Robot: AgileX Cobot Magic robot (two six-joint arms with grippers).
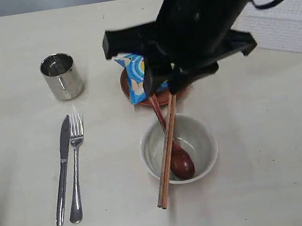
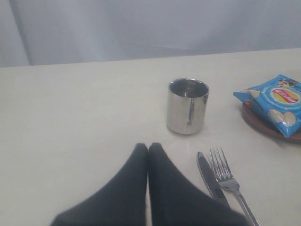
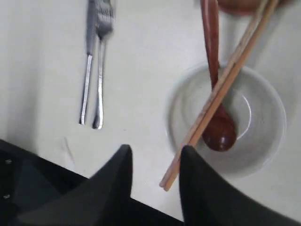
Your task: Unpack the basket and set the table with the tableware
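Nearly finished, I judge. The steel cup (image 1: 62,75), steel knife (image 1: 61,165) and fork (image 1: 75,160) sit on the pale cream bench (image 1: 16,141). The dark red-brown spoon (image 1: 181,163) and wooden chopsticks (image 1: 167,156) rest on the grey-green bowl (image 1: 200,145), and the round brown plate (image 2: 268,128) carries a blue chip bag (image 1: 134,81). The white perforated basket (image 1: 292,22) stands well apart (its inside is hidden). The right end effector (image 3: 155,150) hangs open and empty; the left end effector (image 2: 147,147) is pinched closed on nothing.

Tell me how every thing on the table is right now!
Cup: upright.
Knife: lying flat.
Fork: lying flat beside knife.
Bowl: upright.
Spoon: resting in bowl.
Chopsticks: lying across bowl rim.
Plate: lying flat.
Chip bag: lying on plate.
Left gripper: shut.
Right gripper: open.
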